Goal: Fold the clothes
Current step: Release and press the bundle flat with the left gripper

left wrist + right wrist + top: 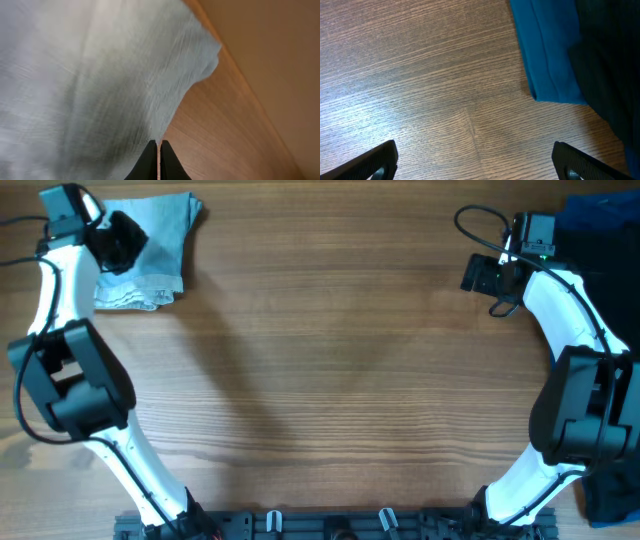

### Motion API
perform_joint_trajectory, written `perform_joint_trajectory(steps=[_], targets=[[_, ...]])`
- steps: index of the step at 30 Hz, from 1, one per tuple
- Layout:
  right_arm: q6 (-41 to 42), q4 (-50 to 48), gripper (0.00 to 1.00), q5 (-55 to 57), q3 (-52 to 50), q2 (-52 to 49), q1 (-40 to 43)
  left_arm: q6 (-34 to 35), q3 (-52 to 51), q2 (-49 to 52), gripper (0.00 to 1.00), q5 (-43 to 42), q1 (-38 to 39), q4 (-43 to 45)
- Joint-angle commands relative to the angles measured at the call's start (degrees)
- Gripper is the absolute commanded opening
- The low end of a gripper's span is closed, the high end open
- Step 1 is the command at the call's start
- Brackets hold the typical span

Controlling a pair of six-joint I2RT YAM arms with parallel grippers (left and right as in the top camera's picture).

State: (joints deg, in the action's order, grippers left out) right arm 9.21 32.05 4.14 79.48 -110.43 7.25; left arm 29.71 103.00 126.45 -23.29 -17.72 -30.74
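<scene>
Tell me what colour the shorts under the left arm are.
The shorts are pale, faded blue; the overhead view shows it best.

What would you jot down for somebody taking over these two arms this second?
Left tool: shut, tips in the air above the denim shorts; whether any cloth is pinched cannot be told.
Right tool: open, holding nothing, over bare table beside the dark blue cloth.
Shorts: at the far left corner, lying as a compact bundle.
Done: they look folded down, judging by the shape.
Left: probably check that the fold is neat, lift the left tool clear and bring both arms back.
</scene>
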Motion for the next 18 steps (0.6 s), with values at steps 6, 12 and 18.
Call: perform_joint_trajectory(steps=[6,12,18], targets=[[0.2,-0.1,1.0,0.4,-0.5,-0.8,0.3,0.6,0.0,9.5,0.04,-2.0,0.5,-1.6],[0.2,-0.1,1.0,0.4,-0.5,-0.8,0.3,-1.0,0.0,14.2,0.04,-2.2,0.6,-3.2],[0.1,-0.1,1.0,0.4,-0.5,-0.8,0.3,-4.0,0.0,13.7,0.04,-7.2,0.4,-2.7]])
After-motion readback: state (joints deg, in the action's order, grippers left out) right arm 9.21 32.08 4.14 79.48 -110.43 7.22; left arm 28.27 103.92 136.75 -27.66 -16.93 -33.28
